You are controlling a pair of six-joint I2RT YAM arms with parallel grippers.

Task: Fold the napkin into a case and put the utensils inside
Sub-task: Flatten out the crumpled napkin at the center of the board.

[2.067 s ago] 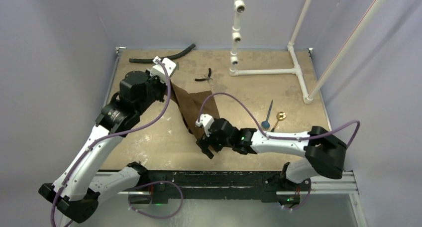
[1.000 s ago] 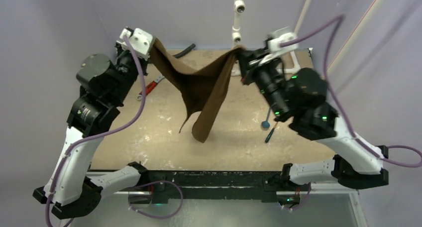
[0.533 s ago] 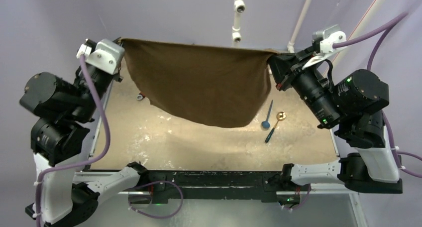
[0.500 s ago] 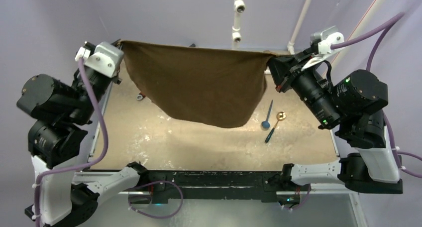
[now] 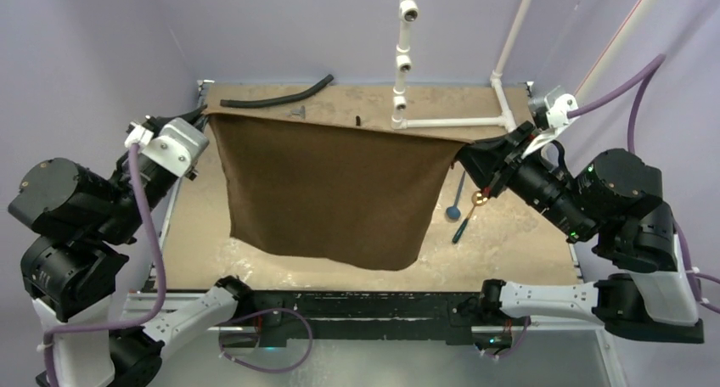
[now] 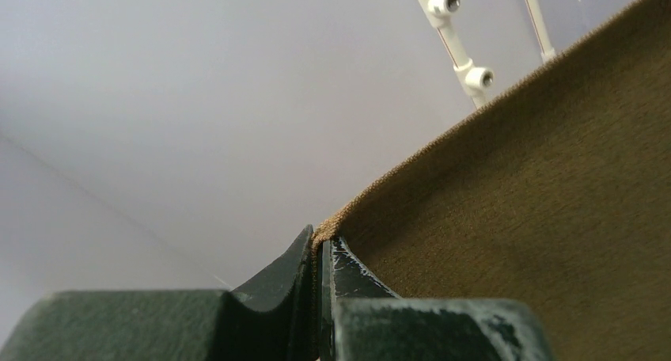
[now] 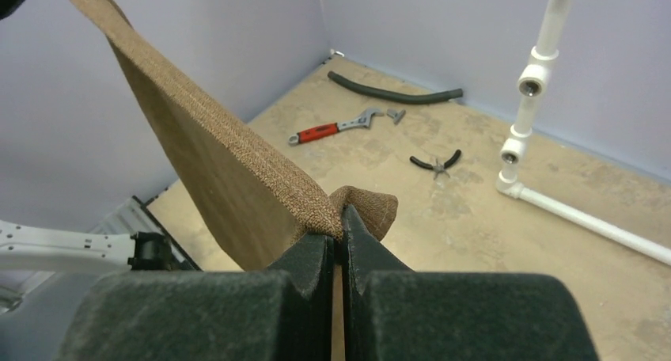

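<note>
The napkin (image 5: 327, 192) hangs spread in mid-air at the centre, its 2 top corners clenched by the left gripper (image 5: 206, 114) at 10 o'clock and the right gripper (image 5: 464, 153) at 3 o'clock, so I judge the next move is laying it flat beside the utensils (image 5: 458, 210) at 4 o'clock.
</note>
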